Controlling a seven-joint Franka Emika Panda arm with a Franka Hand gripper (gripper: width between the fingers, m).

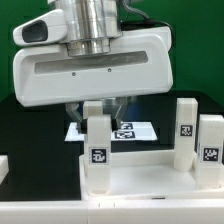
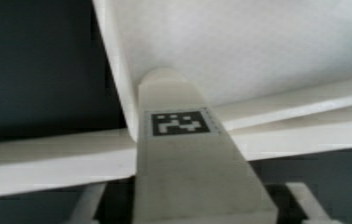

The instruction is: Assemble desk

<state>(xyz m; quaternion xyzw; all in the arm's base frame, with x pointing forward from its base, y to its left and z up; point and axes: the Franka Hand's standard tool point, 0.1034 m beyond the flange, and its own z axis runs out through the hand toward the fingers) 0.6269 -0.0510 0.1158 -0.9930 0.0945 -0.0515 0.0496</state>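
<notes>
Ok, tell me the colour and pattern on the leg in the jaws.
White leg with a black-and-white square tag; clearest in the wrist view.

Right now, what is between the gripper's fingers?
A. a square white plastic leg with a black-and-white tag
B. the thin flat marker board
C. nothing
A: the gripper closes around the upright square white leg, standing at the rimmed white tabletop panel; the wrist view shows the same leg.

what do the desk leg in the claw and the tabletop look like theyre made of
Leg: looks like white plastic, smooth and matte, with clean square edges and a black-and-white tag stuck on it. Tabletop: seemingly the same white plastic, with a moulded raised rim. Neither shows grain or metallic shine.
</notes>
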